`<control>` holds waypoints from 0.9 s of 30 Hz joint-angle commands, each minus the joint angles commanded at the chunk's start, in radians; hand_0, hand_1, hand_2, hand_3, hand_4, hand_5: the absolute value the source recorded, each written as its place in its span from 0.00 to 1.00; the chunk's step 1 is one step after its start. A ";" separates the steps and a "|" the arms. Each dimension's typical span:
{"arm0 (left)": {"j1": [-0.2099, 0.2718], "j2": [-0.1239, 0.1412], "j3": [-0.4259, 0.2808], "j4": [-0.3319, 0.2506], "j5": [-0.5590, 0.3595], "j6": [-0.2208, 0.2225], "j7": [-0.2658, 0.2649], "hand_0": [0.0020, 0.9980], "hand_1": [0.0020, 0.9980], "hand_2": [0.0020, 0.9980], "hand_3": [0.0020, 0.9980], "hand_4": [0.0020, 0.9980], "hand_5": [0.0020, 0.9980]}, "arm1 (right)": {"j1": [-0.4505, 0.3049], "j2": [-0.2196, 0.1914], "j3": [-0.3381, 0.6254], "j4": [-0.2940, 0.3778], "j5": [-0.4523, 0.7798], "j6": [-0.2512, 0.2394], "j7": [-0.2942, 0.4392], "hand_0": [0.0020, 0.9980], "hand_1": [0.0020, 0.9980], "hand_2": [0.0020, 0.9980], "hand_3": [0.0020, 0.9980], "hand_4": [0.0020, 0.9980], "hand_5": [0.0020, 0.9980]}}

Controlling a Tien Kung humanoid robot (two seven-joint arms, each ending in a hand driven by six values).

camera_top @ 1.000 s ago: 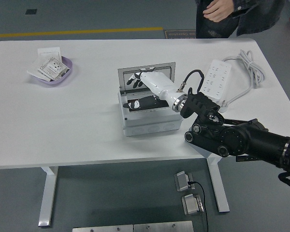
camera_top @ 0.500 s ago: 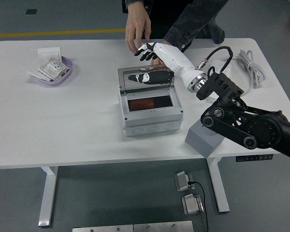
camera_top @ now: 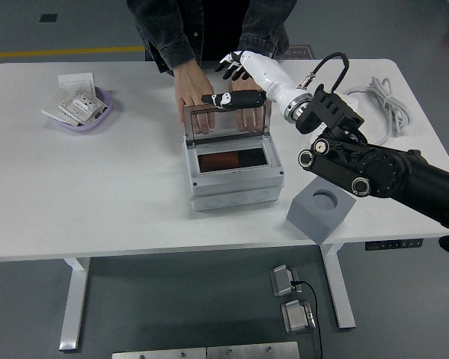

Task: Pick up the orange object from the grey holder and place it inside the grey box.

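The orange object (camera_top: pixel 230 159) lies inside the grey box (camera_top: pixel 232 183); the holder (camera_top: pixel 322 212) stands empty. The right hand (camera_top: pixel 236 69) hovers above the lid (camera_top: pixel 226 118), fingers spread, holding nothing.

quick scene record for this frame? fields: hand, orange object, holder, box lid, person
right hand: above the box's far edge, fingers spread, holding nothing
left hand: not in view
orange object: lying inside the grey box
grey holder: empty, near the table's front edge, right of the box
box lid: clear, standing open
person: both hands on the table behind the lid
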 joint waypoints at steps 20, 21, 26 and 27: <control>0.007 0.000 -0.070 0.000 0.061 0.002 0.009 0.69 0.73 0.67 0.81 0.67 0.09 | -0.050 -0.036 -0.064 0.073 -0.025 -0.009 -0.002 0.60 0.59 0.63 0.70 1.00 0.62; 0.007 0.000 -0.073 0.000 0.064 0.002 0.010 0.69 0.73 0.67 0.81 0.67 0.09 | -0.054 -0.044 -0.062 0.086 -0.034 -0.009 -0.004 0.60 0.59 0.63 0.70 1.00 0.62; 0.010 0.000 -0.080 0.000 0.068 0.002 0.010 0.69 0.73 0.67 0.81 0.67 0.09 | -0.077 -0.080 -0.050 0.148 -0.073 -0.008 -0.015 0.60 0.59 0.63 0.70 1.00 0.62; 0.010 -0.001 -0.079 0.000 0.067 0.002 0.010 0.69 0.73 0.67 0.81 0.67 0.10 | -0.083 -0.088 -0.047 0.162 -0.082 -0.007 -0.017 0.59 0.59 0.63 0.70 1.00 0.63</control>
